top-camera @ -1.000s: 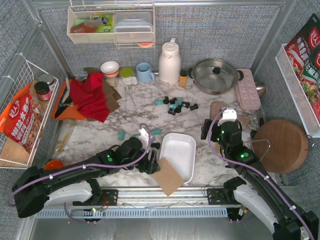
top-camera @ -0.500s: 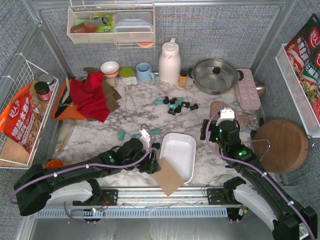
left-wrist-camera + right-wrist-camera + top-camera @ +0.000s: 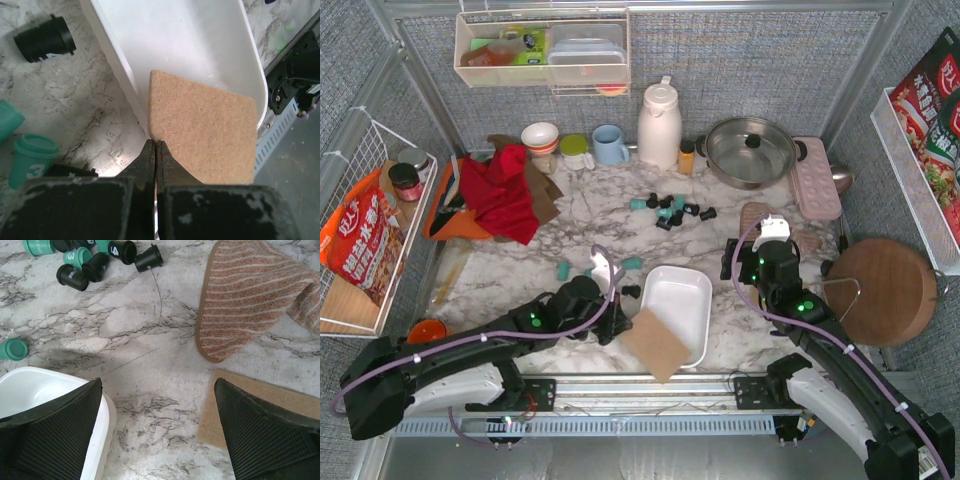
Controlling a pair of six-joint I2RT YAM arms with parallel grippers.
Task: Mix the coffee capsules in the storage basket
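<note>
The left arm has hardly shifted since a second ago, only closing its fingers on the brown fibre mat (image 3: 655, 345), and a black capsule (image 3: 631, 291) still shows beside the tray. The right arm has barely stirred. The left end effector (image 3: 156, 147) is pressed together on the mat's corner, and the mat lies across the near corner of the storage basket (image 3: 672, 300). The right end effector (image 3: 157, 385) hangs spread over bare surface with nothing between its fingers. The basket sits between the two arms, its long axis running near to far and slightly slanted. It is white, smooth-rimmed and holds no pods yet. The coffee capsules (image 3: 670, 208), stubby teal and black cups mostly tipped on their sides, lie mainly in a loose cluster on the surface beyond the basket's far end. From the right end effector that cluster lies ahead and to the left. A few strays lie off the basket's left side, just beside the left end effector. With the left still burdened by the mat, the right looks the freer arm for the far cluster.
</note>
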